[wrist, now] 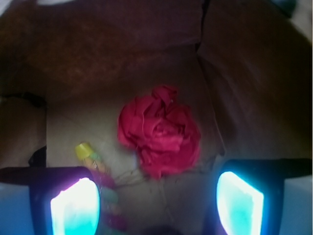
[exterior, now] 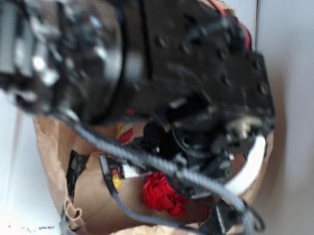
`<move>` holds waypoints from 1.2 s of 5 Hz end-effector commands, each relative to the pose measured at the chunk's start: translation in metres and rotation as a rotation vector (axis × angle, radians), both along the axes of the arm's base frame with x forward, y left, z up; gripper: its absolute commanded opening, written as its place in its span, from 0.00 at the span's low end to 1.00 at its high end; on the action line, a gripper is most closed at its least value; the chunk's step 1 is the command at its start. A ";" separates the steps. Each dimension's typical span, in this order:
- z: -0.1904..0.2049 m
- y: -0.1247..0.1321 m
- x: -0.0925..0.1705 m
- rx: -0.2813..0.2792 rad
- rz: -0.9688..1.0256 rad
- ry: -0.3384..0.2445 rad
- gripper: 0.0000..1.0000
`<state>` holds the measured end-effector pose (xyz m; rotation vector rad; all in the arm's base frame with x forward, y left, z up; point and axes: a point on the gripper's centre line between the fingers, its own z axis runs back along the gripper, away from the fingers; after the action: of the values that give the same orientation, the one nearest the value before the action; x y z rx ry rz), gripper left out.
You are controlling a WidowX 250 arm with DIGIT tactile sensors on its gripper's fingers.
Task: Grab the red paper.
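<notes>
The red paper (wrist: pixel 160 135) is a crumpled, rose-like wad lying on the floor of a brown paper bag (wrist: pixel 98 54). In the exterior view the red paper (exterior: pixel 162 195) shows just under the black arm. My gripper (wrist: pixel 156 205) hangs above the bag floor with its jaws wide apart and nothing between them. The wad lies just ahead of the gap between the glowing pads (wrist: pixel 76 208), apart from them. In the exterior view the gripper's fingers are mostly hidden by the arm and cables.
A striped red-yellow-green twisted rope (wrist: pixel 100 171) lies beside the left pad, also seen as a rope (exterior: pixel 124 132) in the exterior view. The bag walls (exterior: pixel 54 154) rise around the gripper. A grey cable (exterior: pixel 155 164) crosses the bag opening.
</notes>
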<state>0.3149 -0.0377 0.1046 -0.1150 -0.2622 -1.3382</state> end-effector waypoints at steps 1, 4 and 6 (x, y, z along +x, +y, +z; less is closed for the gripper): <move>0.011 -0.019 0.005 -0.005 -0.100 -0.040 1.00; 0.003 -0.030 -0.006 0.085 -0.114 -0.118 1.00; 0.001 -0.030 -0.005 0.088 -0.132 -0.100 1.00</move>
<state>0.3073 -0.0604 0.0810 -0.0443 -0.2035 -1.4498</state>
